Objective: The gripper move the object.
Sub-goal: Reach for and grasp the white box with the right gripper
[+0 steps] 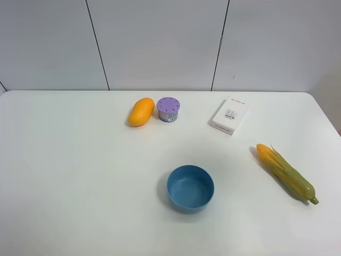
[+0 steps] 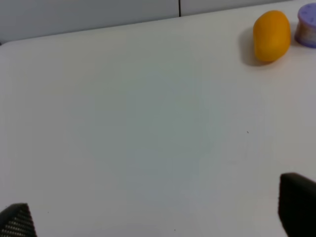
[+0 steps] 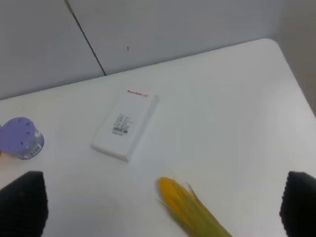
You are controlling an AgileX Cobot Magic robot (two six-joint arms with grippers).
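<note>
The object, a small flat white carton [image 1: 229, 115] with red lettering on its far edge, lies flat at the back right of the white table [image 1: 80, 176]. It also shows in the right wrist view [image 3: 125, 127]. Neither arm shows in the exterior high view. The right gripper [image 3: 161, 203] is open and empty, with its black fingertips [image 3: 22, 202] wide apart, short of the carton. The left gripper [image 2: 155, 217] is open and empty over bare table on the left, with only its black fingertips [image 2: 296, 202] showing.
A purple round container [image 1: 168, 109] and an orange mango [image 1: 141, 111] stand at the back centre. A blue bowl [image 1: 190, 188] sits front centre. A corn cob [image 1: 285, 172] lies at the right, between the right gripper and the carton [image 3: 190, 207].
</note>
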